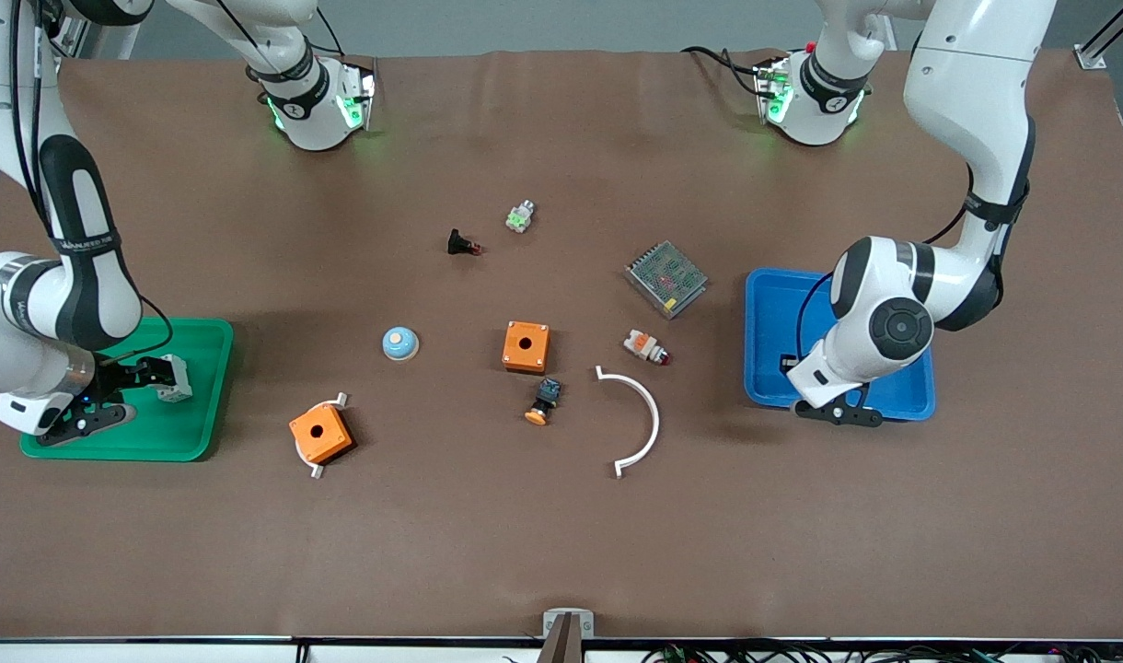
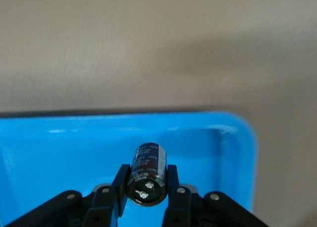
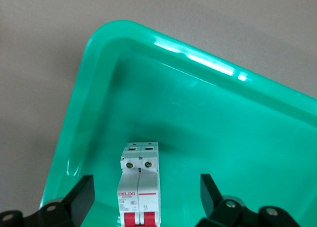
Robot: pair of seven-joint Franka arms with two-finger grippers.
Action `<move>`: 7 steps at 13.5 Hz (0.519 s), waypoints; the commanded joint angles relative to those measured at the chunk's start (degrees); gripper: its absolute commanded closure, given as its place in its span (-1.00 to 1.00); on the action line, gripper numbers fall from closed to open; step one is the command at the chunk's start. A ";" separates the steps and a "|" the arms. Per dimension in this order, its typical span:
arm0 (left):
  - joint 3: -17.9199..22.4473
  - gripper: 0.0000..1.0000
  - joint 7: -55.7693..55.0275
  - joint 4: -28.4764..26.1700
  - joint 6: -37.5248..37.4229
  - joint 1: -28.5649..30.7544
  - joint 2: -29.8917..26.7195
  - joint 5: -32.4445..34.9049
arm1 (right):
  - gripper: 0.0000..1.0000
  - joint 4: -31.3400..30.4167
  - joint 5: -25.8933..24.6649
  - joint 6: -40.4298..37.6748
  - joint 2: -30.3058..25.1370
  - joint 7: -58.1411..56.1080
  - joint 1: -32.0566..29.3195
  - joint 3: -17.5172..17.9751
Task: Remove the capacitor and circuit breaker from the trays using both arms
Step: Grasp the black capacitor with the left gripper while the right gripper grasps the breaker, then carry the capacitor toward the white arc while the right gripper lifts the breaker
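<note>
My left gripper is shut on the capacitor, a small black cylinder with two silvery pins on its end. It holds the capacitor over the blue tray, near one corner. In the front view the left gripper is over the blue tray at the left arm's end of the table. My right gripper is open over the green tray. The white breaker with red levers lies on the tray floor between the fingers, clear of both. In the front view the breaker lies beside the right gripper.
On the brown mat between the trays lie two orange boxes, a blue dome button, a black button with an orange cap, a white curved strip, a white button with a red tip and a grey mesh unit.
</note>
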 commanded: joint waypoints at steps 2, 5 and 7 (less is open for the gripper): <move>-3.42 1.00 -7.77 8.56 -3.14 -1.04 0.20 -2.58 | -0.80 1.03 -1.09 -0.30 2.73 -0.82 -1.03 0.67; -5.97 1.00 -13.31 14.36 -3.15 -2.96 2.57 -5.39 | -0.20 0.33 -1.09 -0.22 3.61 -2.39 -1.73 0.67; -6.06 1.00 -16.38 17.44 -3.15 -5.51 4.06 -6.88 | 0.34 0.24 -1.09 -0.39 3.87 -3.19 -2.09 0.67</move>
